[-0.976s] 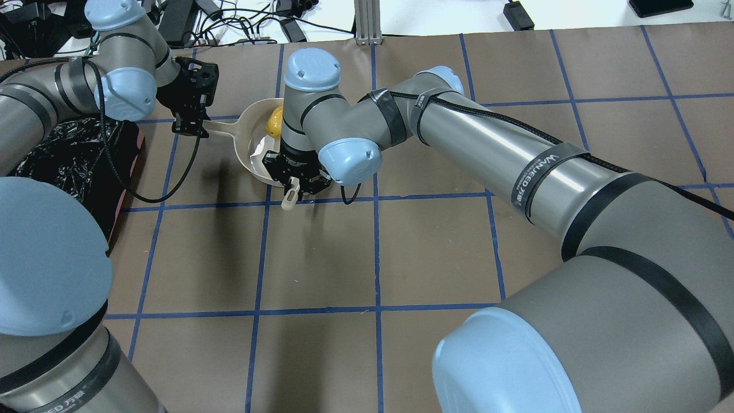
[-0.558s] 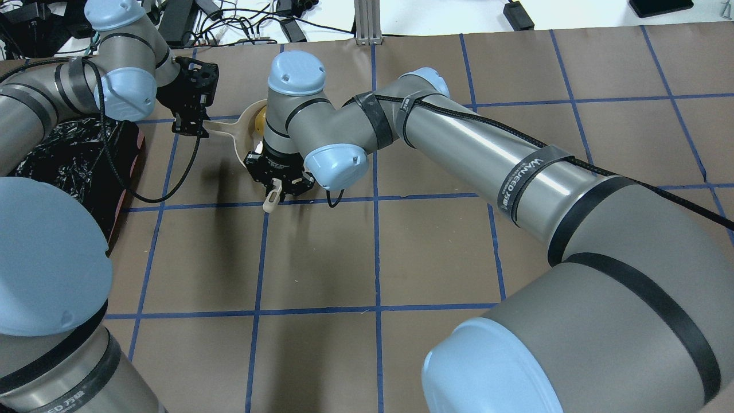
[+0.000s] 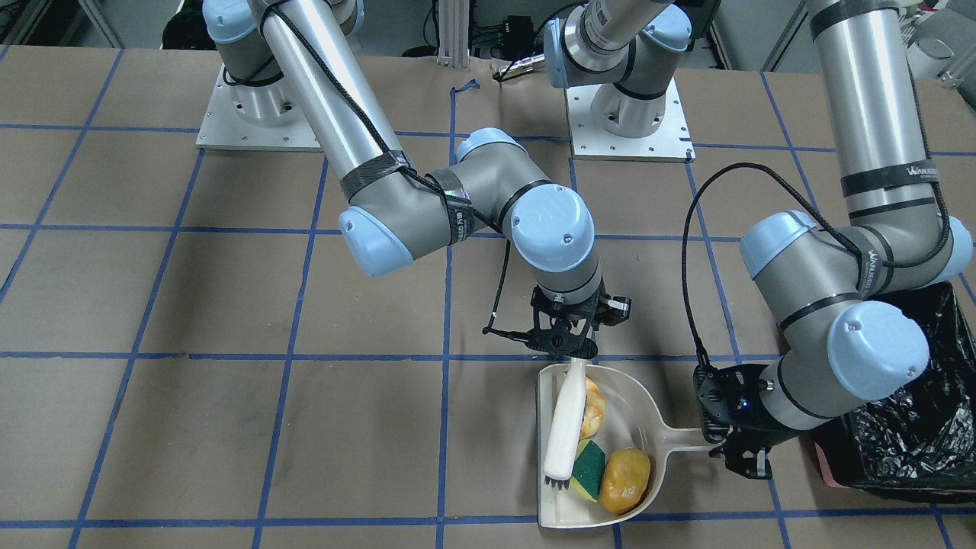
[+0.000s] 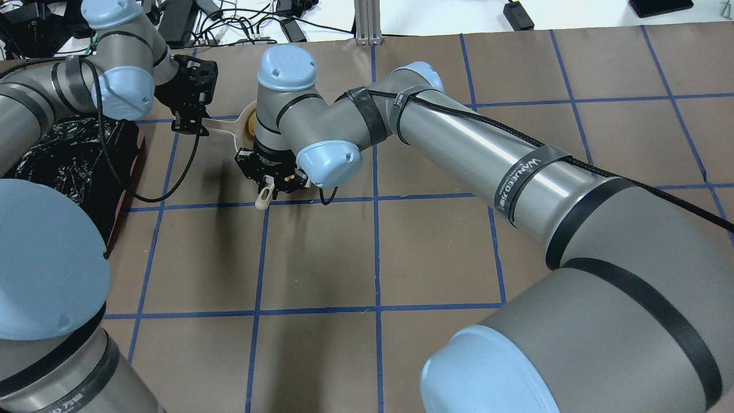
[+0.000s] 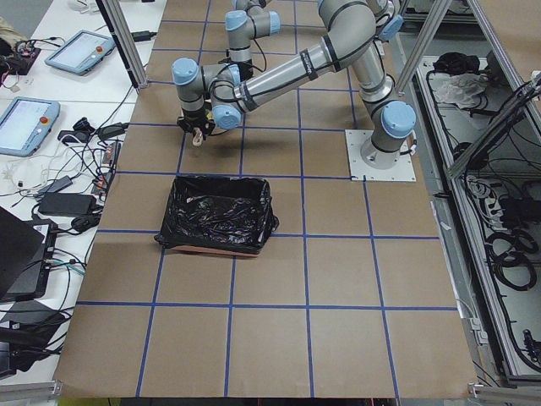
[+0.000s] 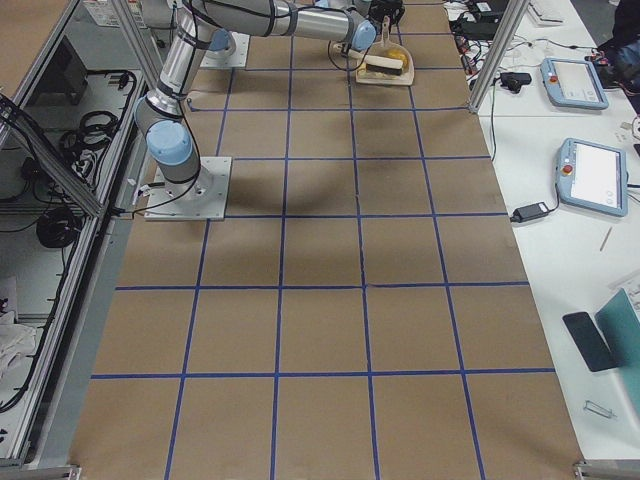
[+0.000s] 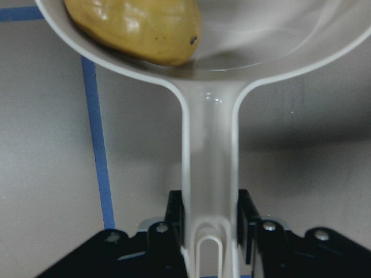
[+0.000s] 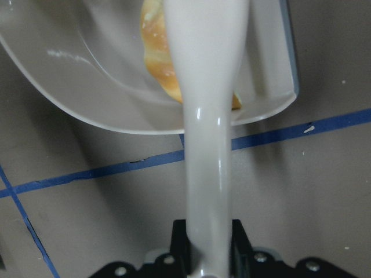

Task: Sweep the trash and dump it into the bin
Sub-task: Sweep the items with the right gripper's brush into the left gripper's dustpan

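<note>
The cream dustpan (image 3: pixel 634 396) lies on the table with all the trash in it: the croissant piece (image 3: pixel 595 409), the green sponge wedge (image 3: pixel 589 467) and the potato-like lump (image 3: pixel 625 470). My left gripper (image 3: pixel 733 446) is shut on the dustpan handle (image 7: pixel 208 168); the lump (image 7: pixel 139 26) shows in its wrist view. My right gripper (image 3: pixel 566 347) is shut on a white brush (image 3: pixel 566 427) whose bristles rest in the pan beside the sponge. The right wrist view shows the brush handle (image 8: pixel 208 145) over the croissant (image 8: pixel 155 52). The black-lined bin (image 3: pixel 911 427) stands just beyond my left gripper.
In the overhead view the bin (image 4: pixel 74 155) sits at the table's left edge, next to my left arm. My right arm (image 4: pixel 459 143) reaches across the table's middle. Cables and power bricks (image 4: pixel 241 23) lie beyond the far edge.
My right gripper has moved left across the dustpan with the brush, and its wrist now covers most of the pan in the overhead view. My left gripper has held still.
</note>
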Robot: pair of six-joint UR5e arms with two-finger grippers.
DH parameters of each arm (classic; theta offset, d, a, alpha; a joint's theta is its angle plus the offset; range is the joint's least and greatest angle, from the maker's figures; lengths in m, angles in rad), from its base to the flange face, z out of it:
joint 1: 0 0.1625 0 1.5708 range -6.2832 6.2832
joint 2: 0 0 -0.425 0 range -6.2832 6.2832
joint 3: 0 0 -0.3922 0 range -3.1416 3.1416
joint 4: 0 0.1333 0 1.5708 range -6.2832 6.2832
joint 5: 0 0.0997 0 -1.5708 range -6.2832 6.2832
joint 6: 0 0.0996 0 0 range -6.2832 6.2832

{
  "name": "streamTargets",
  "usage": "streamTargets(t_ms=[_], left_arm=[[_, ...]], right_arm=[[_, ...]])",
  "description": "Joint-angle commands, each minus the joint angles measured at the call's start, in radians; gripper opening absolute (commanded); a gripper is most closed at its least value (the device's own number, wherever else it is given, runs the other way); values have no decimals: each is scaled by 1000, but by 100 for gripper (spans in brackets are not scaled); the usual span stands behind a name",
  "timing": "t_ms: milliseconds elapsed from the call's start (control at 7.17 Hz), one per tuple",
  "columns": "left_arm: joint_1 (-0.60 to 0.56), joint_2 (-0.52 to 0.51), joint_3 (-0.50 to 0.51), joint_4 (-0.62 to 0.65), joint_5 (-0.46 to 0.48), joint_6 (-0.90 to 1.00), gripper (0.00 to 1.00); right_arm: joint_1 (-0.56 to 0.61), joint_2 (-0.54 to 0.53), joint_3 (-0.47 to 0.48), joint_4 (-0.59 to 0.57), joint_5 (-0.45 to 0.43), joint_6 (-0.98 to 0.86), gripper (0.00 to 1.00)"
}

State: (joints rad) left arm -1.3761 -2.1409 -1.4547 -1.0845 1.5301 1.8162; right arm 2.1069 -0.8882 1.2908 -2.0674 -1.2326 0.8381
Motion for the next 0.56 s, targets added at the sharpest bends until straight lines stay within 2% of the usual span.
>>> streamTargets(t_ms=[0,418], left_arm=[[0,1,-1,0,-2,-1,24],[2,3,-6,-2,-21,-2,24]], right_arm=[[-10,-23,1,30,-12,1,0],[-51,-118,-1,176,-13,1,0]])
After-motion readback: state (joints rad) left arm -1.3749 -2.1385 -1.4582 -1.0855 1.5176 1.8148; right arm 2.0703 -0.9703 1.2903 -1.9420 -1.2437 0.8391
